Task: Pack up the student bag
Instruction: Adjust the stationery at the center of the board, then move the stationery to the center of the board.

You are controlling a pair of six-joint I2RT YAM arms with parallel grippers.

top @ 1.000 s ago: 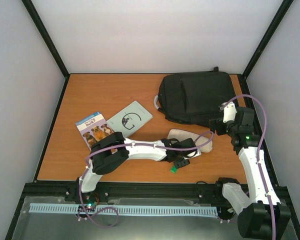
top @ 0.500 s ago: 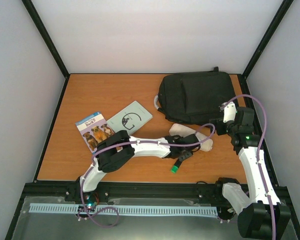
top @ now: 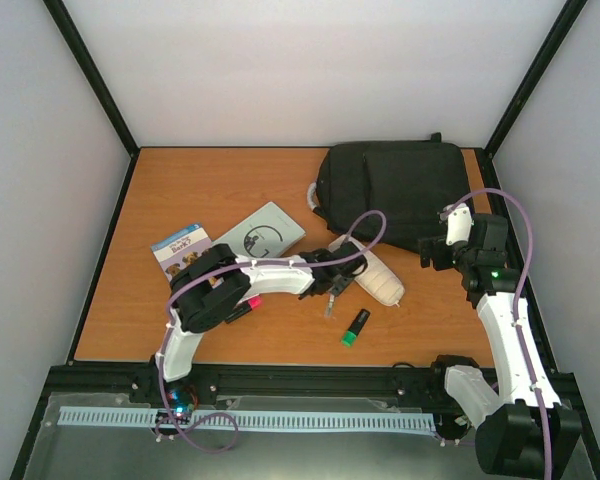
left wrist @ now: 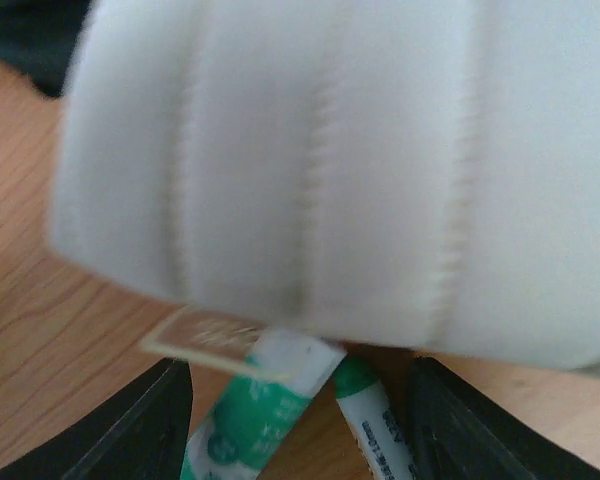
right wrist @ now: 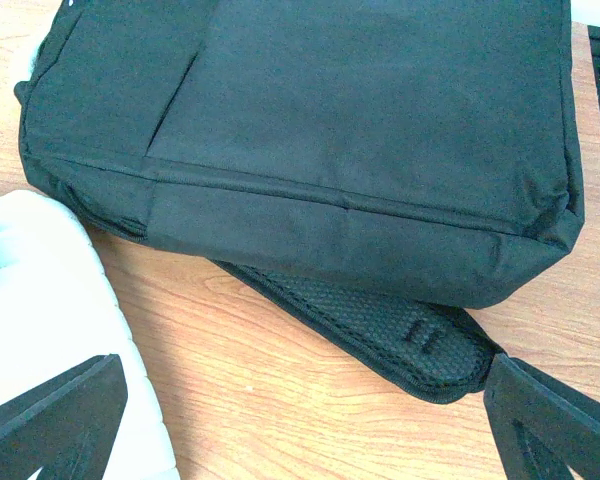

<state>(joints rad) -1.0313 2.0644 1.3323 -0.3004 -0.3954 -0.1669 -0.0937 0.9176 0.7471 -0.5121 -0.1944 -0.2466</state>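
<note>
Here left hand (top: 331,284) gapes empty by ribbed pouch (top: 373,276), right hand (right wrist: 308,420) by fabric backpack (right wrist: 330,130).

Overhead view bright, with even diffuse light from above; white walls (top: 310,70) near blown out; no hard glare on the table (top: 160,190); only faint soft shadows under the arms toward the near edge; student bag (top: 390,195) at the far right corner reads as a black mass with little detail; slight softness overall. Left wrist view heavily blurred; pencil pouch (left wrist: 330,160) too close, out of focus, washed pale; green highlighter (left wrist: 250,420) and left gripper's fingers (left wrist: 140,420) smeared. Right wrist view sharper; bag weave and mesh strap (right wrist: 380,325) crisp; pouch at lower left overexposed; right gripper's fingers (right wrist: 60,420) soft and dark.
</note>
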